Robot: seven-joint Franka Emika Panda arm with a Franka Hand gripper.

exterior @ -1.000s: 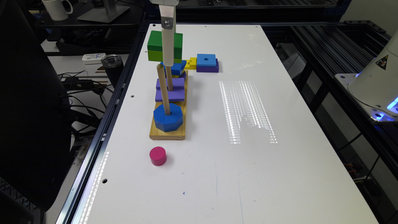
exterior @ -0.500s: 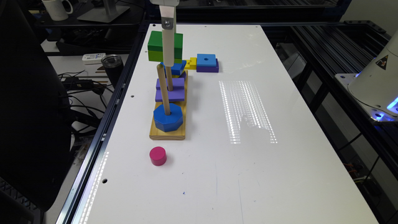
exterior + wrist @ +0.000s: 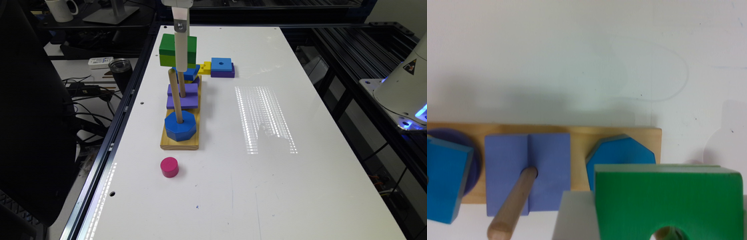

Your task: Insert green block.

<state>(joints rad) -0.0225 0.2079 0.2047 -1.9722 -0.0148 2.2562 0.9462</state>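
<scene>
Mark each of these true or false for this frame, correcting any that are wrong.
1. The green block is held up in the air by the gripper. True.
2. The green block lies flat on the table. False: it hangs above the wooden peg base.
3. A blue octagonal block sits on a peg of the base. True.
4. The pink cylinder is threaded on a peg. False: it stands on the white table, apart from the base.
5. The blue-on-purple square block sits on the table off the base. True.
6. The purple block lies off the base. False: it sits on the base, around the middle peg.
</scene>
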